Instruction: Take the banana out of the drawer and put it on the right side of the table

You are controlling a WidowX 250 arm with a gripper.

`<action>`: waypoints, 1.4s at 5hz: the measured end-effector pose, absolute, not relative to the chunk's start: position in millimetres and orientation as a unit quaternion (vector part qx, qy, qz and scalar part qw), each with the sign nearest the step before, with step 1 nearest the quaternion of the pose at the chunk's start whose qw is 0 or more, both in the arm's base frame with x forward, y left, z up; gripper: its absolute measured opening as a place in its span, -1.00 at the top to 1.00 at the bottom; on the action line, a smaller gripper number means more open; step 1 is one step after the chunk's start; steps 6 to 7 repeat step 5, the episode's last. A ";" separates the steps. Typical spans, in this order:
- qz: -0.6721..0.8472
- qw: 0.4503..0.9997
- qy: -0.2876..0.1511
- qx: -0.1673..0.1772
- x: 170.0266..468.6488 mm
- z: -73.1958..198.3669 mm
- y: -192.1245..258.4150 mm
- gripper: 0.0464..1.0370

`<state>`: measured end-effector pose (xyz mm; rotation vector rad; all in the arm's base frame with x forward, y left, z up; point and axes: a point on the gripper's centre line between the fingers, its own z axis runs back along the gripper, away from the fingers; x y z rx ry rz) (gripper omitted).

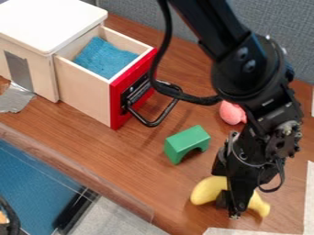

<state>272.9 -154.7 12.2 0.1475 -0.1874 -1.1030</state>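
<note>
No legible text, label, number or sign noted. Pale marks on the dark area of the red drawer front (116, 106), behind the black handle (151, 124), are too small to identify as lettering.

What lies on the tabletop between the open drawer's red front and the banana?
In the camera view, a green arch-shaped block stands between the red front and the banana; the drawer's black handle juts out toward it.
</note>
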 end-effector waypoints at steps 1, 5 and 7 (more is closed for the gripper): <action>-0.503 0.857 -0.082 0.073 276.2 12.0 -144.4 -0.94; -0.340 0.938 -0.043 0.049 257.3 103.1 -52.6 -0.92; -0.340 0.938 -0.043 0.049 257.3 103.1 -52.6 -0.92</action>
